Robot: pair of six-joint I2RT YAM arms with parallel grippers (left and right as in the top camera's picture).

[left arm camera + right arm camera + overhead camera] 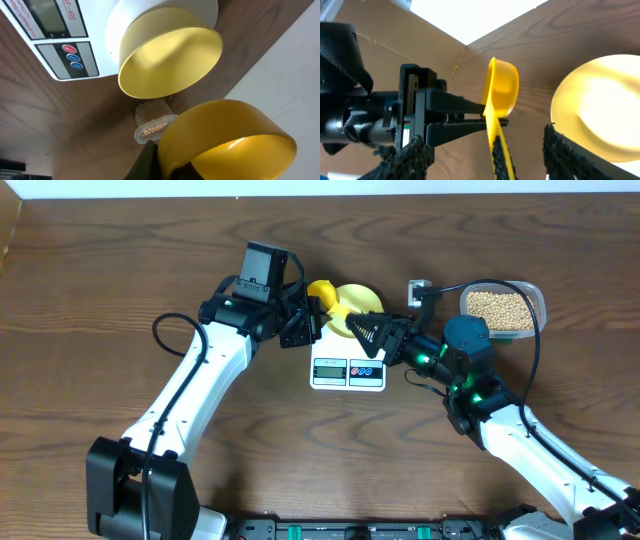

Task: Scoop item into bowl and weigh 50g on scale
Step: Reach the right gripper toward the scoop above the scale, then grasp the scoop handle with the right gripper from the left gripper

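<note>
The pale yellow bowl [362, 298] stands on the white scale [348, 372] and looks empty; it also shows in the left wrist view [170, 55] and the right wrist view [600, 105]. My left gripper [310, 320] is shut on a yellow scoop [322, 290], held beside the bowl's left side. The scoop's cup [225, 145] looks empty. My right gripper [372, 335] is open over the scale's platform. The scoop's handle [496, 135] runs between its spread fingers [487, 155]. The beans [498, 304] fill a clear tub at the right.
The clear tub [535, 298] stands on the wooden table to the right of the scale, behind my right arm. It shows small beyond the bowl in the left wrist view [155, 120]. The scale's display and buttons [55, 30] face the front edge.
</note>
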